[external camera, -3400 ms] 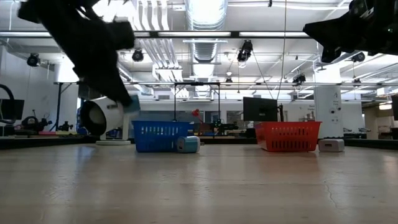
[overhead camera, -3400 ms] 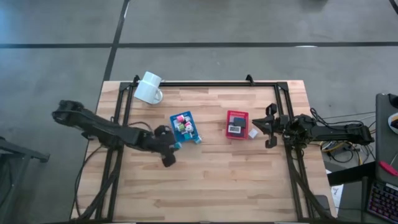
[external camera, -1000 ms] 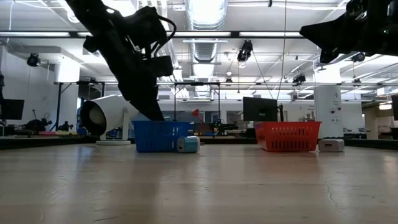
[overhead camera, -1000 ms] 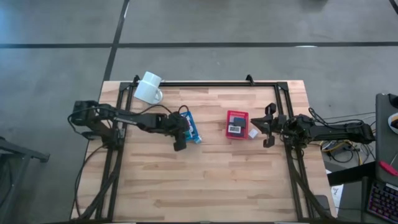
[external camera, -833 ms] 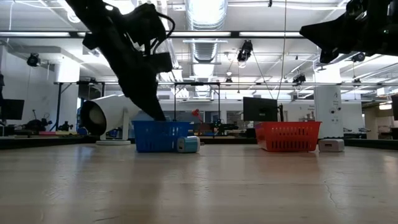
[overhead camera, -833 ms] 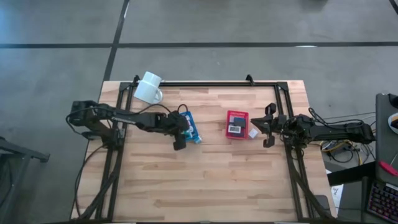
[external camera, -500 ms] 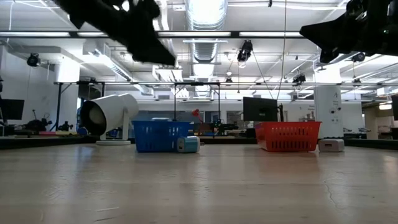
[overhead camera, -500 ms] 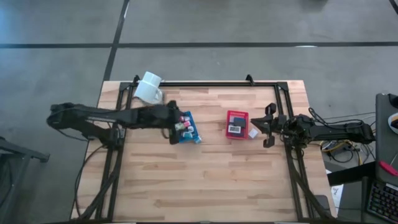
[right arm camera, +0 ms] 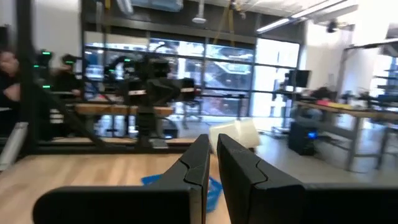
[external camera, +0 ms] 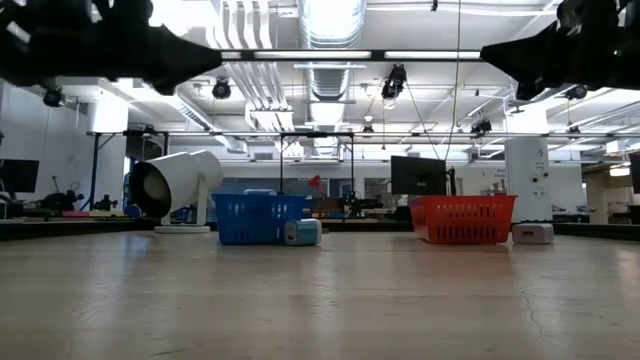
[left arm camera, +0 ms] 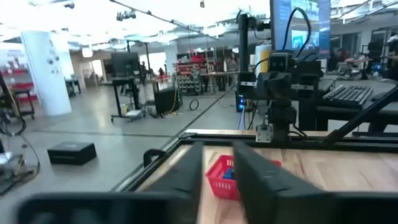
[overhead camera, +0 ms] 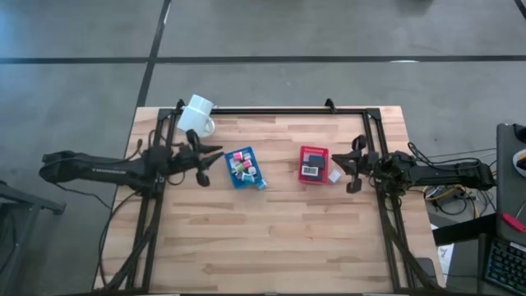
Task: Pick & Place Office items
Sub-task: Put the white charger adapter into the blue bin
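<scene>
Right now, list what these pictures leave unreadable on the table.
- Blue tray contents: too small in the high view to count; the tray's wall hides them in the low view.
- White block beside the red tray: too small to identify.
- Left gripper: blurred in the left wrist view, cut off at the low view's top.
- White cylinder interior: not visible from above.

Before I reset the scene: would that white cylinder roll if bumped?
Probably not. The white cylinder is held up by a stand, its mouth showing in the low view, so it would hardly roll. Its flat round base would likely keep it from rolling. It looks rigid and breakable.
</scene>
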Controlling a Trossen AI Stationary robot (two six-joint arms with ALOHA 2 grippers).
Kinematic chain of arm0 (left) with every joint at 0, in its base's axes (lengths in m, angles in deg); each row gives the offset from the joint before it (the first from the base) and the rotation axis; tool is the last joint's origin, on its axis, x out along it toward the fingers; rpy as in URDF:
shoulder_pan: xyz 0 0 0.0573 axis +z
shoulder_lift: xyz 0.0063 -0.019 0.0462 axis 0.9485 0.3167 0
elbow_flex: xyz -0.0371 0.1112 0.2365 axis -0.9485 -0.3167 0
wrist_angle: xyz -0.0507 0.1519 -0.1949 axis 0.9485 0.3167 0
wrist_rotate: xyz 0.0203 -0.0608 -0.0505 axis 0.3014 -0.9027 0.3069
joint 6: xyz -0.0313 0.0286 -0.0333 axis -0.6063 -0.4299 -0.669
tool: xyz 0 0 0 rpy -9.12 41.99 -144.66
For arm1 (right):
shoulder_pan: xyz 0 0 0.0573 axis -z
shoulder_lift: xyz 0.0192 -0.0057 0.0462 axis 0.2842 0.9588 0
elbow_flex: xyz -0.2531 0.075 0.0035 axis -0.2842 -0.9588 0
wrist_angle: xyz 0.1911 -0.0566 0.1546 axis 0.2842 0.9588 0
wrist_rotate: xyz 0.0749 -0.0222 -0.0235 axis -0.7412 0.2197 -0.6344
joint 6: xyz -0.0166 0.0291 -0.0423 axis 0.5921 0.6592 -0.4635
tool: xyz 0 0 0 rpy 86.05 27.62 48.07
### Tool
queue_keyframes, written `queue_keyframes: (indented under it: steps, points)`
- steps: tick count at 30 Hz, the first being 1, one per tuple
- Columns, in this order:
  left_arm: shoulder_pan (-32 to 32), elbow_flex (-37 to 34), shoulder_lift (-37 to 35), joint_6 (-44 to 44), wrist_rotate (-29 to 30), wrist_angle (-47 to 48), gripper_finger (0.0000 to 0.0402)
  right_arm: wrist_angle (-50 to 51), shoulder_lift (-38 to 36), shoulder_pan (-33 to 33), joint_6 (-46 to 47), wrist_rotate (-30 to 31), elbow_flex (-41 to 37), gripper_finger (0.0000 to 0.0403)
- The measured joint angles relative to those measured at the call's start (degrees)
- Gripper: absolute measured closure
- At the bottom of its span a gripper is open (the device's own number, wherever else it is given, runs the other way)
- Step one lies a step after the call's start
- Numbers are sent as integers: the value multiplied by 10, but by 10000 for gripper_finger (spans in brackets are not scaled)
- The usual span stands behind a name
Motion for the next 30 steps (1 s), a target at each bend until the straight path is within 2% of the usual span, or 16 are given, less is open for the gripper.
queue_keyframes:
  steps: [3,4,15,25,30]
  points:
    - [0,-30,-45,25,0,1,377,0,0,0,-1,23,0,374]
    - [0,-38,-57,27,1,2,389,0,0,0,-1,23,0,374]
    - [4,-92,-151,37,3,19,395,1,0,0,1,24,0,374]
    - [55,-105,-158,-21,9,20,395,0,0,0,8,24,2,374]
    - [59,-106,-158,-32,9,22,393,-1,0,0,19,24,8,374]
